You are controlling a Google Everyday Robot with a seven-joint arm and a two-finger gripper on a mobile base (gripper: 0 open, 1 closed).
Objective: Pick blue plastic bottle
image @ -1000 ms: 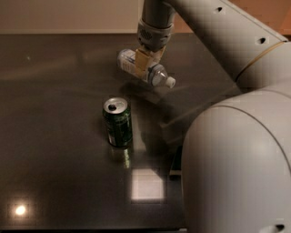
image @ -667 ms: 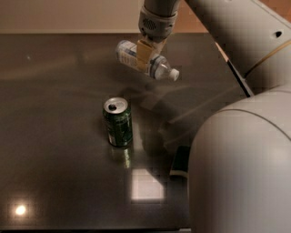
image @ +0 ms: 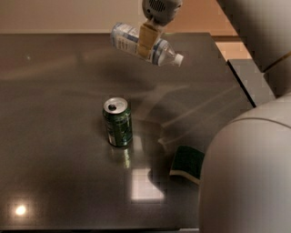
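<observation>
Your gripper [image: 146, 41] hangs above and beyond the can [image: 117, 122], fingers clenched across the middle of the bottle [image: 125, 38], which is held clear of the worktop [image: 54, 136] and tilted, cap end lower. Watch that grip: the clear plastic looks smooth, round and thin, so it may swivel or slide out and drop onto the glossy dark worktop. A soft green sponge [image: 187, 163] lies right of the metal can.

The gripper [image: 146, 45] hangs at the far centre of the scene, pointing down from a grey wrist [image: 158, 8] at the top edge. Its tan fingers [image: 148, 35] are clamped across the middle of the blue plastic bottle [image: 123, 38], holding it aloft. The white arm [image: 248, 182] looms large at the near right, and another of its links crosses the far right corner.
</observation>
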